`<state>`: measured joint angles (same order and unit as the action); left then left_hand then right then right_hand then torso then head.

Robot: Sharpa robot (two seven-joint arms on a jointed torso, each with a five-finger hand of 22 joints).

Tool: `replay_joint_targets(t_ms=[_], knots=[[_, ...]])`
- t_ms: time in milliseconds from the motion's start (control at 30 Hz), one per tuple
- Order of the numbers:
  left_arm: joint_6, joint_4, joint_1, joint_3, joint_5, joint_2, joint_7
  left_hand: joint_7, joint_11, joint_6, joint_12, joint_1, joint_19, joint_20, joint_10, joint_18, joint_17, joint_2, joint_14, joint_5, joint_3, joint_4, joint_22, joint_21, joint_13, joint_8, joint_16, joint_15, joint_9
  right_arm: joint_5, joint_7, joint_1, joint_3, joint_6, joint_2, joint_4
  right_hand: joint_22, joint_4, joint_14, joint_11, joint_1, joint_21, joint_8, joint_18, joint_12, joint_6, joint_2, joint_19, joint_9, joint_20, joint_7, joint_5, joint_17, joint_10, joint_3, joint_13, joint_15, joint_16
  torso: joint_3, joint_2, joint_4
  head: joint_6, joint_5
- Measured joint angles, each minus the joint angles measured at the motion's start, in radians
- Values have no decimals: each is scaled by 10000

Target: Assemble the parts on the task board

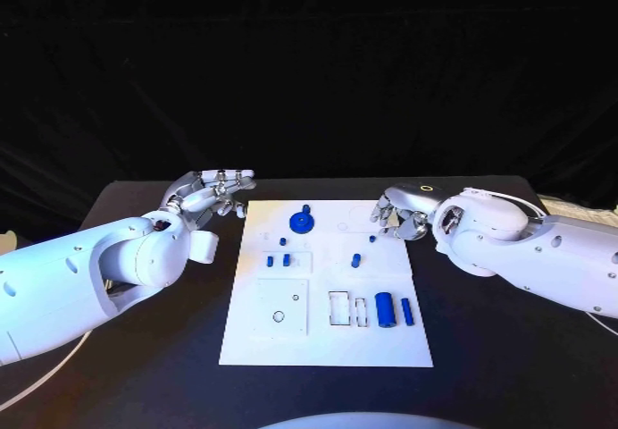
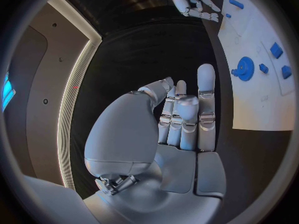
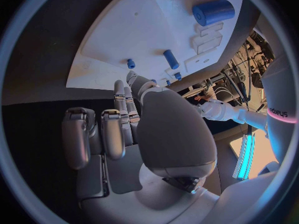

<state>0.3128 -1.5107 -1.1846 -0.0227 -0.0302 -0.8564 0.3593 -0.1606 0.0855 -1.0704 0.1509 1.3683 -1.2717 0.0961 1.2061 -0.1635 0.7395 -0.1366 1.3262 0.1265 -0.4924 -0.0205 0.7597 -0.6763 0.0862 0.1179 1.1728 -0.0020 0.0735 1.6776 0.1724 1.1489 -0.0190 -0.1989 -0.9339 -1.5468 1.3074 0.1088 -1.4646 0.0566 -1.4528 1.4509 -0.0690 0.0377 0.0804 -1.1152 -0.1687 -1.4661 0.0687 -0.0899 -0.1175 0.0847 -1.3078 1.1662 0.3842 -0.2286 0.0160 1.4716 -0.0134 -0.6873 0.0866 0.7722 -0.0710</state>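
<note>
Gear (image 2: 243, 68) facing left wrist, thick cylinder (image 3: 213, 11) facing right

One task board (image 1: 329, 344) lay on one table (image 1: 515, 357). Two hands: left hand (image 1: 216, 189) at 10 o'clock, right hand (image 1: 399, 214) at 2 o'clock. One blue gear (image 1: 302, 222) at 12 o'clock. Two blue cylinders at 4 o'clock, thick cylinder (image 1: 384, 309) and thin cylinder (image 1: 407, 311). A few blue pegs (image 1: 355, 260). Smaller blue bits too small to count.

Small blue parts (image 1: 384, 308) lie scattered on the flat white task board (image 1: 329, 353).
</note>
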Motion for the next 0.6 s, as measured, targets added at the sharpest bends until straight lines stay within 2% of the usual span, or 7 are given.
replay_joint_targets(t_ms=[300,600], knots=[[-112,-225,8,-12,-873,-123,345,0,-1,1,80,-38,107,37,-1,2,-371,38,-206,41,94,72,-169,222,12,0,-228,12,-20,951,343,-139,25,522,326,153,-1,30,0,7,105,-85,0,0,-94,0,-104,0,-1,0,0,-233,-3,6,218,648,0,-118,-12,-23,-16,-29,-15],[-217,-284,11,-21,-1108,-182,429,1,-1,1,91,-38,107,37,-2,2,-351,38,-206,41,136,79,-179,260,20,0,-228,12,-20,1279,416,-239,36,769,491,223,8,52,0,8,124,-103,0,0,-93,-31,-85,0,-2,0,32,-233,-2,7,327,813,1,-172,-21,-25,1,62,35]])
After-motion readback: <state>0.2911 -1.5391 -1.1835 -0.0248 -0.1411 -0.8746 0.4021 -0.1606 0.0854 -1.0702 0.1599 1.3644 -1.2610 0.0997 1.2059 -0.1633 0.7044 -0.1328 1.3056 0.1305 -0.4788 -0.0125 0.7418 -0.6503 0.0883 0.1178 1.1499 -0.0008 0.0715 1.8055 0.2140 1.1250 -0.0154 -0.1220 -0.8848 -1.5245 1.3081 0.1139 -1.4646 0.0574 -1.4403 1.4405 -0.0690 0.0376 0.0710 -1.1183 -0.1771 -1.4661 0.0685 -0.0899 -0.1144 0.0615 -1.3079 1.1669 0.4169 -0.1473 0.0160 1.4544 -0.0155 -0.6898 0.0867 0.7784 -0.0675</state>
